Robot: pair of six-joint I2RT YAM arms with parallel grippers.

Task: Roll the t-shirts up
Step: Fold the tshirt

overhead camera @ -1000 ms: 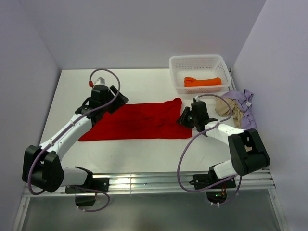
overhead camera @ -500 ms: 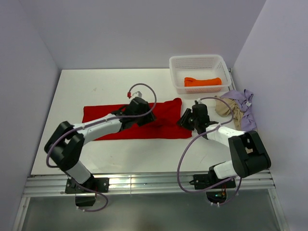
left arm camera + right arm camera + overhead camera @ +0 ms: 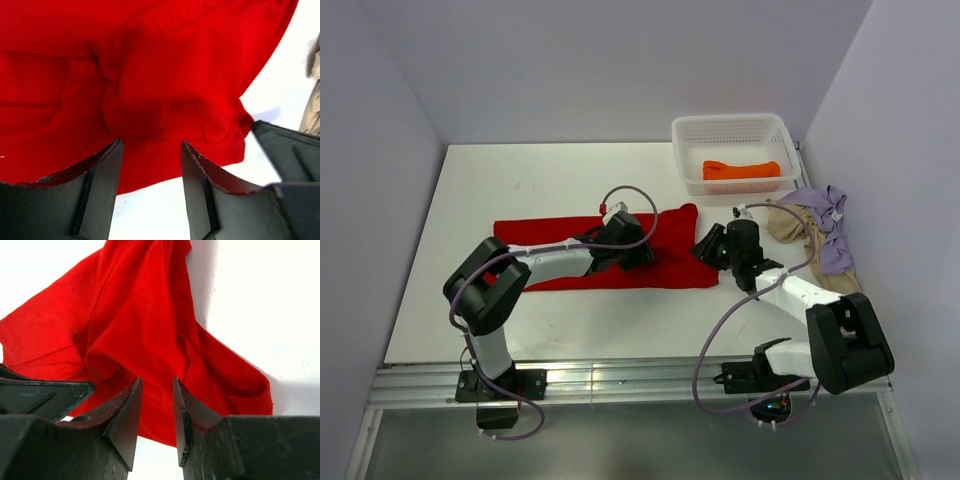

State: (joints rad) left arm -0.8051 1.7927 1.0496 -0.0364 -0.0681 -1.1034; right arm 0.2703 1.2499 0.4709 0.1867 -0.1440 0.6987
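The red t-shirt [image 3: 535,237] lies as a long flat band across the middle of the table. My left gripper [image 3: 642,257] hovers over its right part, open and empty; the left wrist view shows the cloth [image 3: 165,85] just past the fingers [image 3: 151,142]. My right gripper [image 3: 701,248] is at the shirt's right end, its jaws a little apart with nothing between them [image 3: 157,380], and the bunched red cloth [image 3: 135,325] lies ahead. The orange shirt [image 3: 741,169] lies rolled in the basket. The lilac shirt [image 3: 830,238] and the beige shirt [image 3: 790,226] lie heaped at the right.
The white mesh basket [image 3: 732,129] stands at the back right of the white table [image 3: 570,170]. Purple walls close in on the left, back and right. The two grippers are close together; the right one's finger shows in the left wrist view [image 3: 287,145].
My left arm has swung from high over the shirt's back edge, left of the middle, down to its right part. The shirt's left end now lies flat and partly covered by my left arm. My right gripper has shifted slightly.
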